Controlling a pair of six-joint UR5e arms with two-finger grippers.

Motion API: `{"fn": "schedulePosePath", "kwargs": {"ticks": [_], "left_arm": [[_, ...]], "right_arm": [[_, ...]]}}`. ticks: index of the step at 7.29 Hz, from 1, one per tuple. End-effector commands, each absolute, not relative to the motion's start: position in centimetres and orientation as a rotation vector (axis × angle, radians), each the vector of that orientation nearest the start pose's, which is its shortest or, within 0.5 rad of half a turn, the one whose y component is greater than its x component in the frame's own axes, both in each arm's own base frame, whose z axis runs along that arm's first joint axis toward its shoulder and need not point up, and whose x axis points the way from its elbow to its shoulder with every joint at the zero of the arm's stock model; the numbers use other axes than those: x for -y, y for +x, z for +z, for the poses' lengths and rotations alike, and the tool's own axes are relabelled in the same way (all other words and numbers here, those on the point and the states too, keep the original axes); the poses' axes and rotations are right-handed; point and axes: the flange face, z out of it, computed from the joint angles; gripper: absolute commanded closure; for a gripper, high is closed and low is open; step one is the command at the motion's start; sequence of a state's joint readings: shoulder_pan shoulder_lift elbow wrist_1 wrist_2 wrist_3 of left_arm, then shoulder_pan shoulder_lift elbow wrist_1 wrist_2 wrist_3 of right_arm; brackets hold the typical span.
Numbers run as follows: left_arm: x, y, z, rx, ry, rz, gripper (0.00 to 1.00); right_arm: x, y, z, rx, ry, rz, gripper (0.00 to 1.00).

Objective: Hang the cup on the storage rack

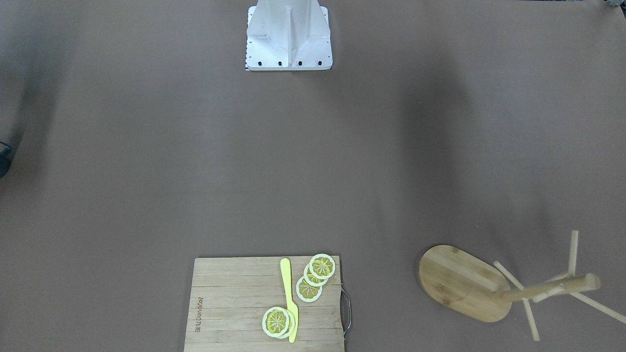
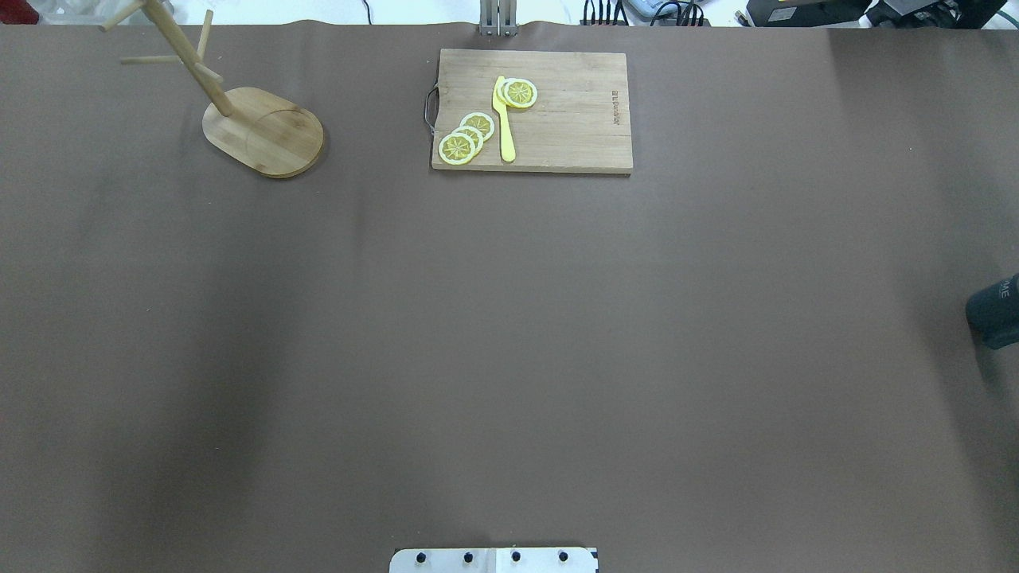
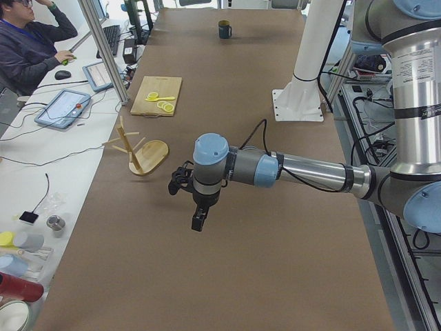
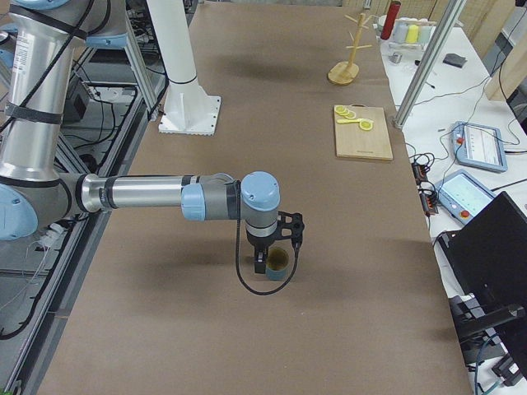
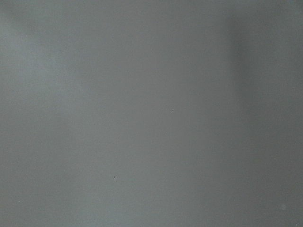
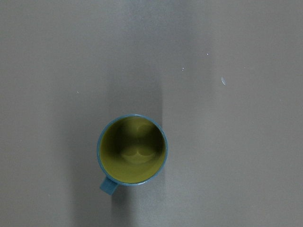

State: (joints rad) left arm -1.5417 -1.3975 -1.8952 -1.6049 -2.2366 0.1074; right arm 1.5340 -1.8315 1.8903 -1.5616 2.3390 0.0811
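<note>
The cup (image 6: 132,149), slate-blue with a yellowish-green inside, stands upright on the table, its handle at the lower left in the right wrist view. It also shows at the overhead view's right edge (image 2: 995,310) and in the exterior right view (image 4: 277,262). My right gripper (image 4: 277,249) hangs just above the cup; I cannot tell whether it is open or shut. The storage rack (image 2: 259,131), a wooden mug tree, stands at the far left corner. My left gripper (image 3: 197,221) hovers over bare table beside the rack (image 3: 141,148); I cannot tell whether it is open or shut.
A slatted cutting board (image 2: 532,111) with lemon slices (image 2: 466,139) and a yellow knife (image 2: 505,123) lies at the far middle of the table. The robot's white base (image 1: 288,36) stands at the near edge. An operator (image 3: 31,41) sits past the far side.
</note>
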Motion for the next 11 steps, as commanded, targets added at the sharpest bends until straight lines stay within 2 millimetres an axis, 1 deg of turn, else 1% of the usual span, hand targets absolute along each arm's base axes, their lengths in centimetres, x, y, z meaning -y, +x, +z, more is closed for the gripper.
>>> {"fn": "schedulePosePath", "kwargs": {"ticks": [1,4,5,6,7,8,9,10,11], "left_arm": [[42.5,-5.9,58.4,-0.654,0.206,0.196,0.01],[42.4,-5.9,58.6,-0.656,0.207,0.195,0.01],[42.7,-5.9,58.4,-0.655,0.213,0.197,0.01],[43.5,-5.9,57.7,-0.649,0.225,0.193,0.01],[43.8,-5.8,57.6,-0.659,0.228,0.191,0.01],[44.1,-5.8,56.9,-0.658,0.244,0.196,0.01],[45.9,-5.7,54.5,-0.657,0.296,0.217,0.01],[48.3,-5.6,51.8,-0.676,0.35,0.239,0.01],[51.7,-5.3,48.5,-0.671,0.447,0.274,0.01]], "right_arm": [[38.6,5.0,61.7,0.77,0.015,0.017,0.0],[38.3,5.1,62.0,0.77,0.009,0.02,0.0],[38.3,5.0,61.3,0.772,0.021,0.014,0.0],[38.9,5.0,60.0,0.78,0.087,-0.01,0.0],[39.1,4.8,59.0,0.813,0.157,-0.037,0.0],[39.3,4.7,58.3,0.824,0.208,-0.048,0.0],[39.4,4.7,57.8,0.823,0.246,-0.063,0.0],[39.2,4.7,58.1,0.824,0.243,-0.058,0.0],[37.6,4.8,59.3,0.824,0.217,-0.045,0.0]]}}
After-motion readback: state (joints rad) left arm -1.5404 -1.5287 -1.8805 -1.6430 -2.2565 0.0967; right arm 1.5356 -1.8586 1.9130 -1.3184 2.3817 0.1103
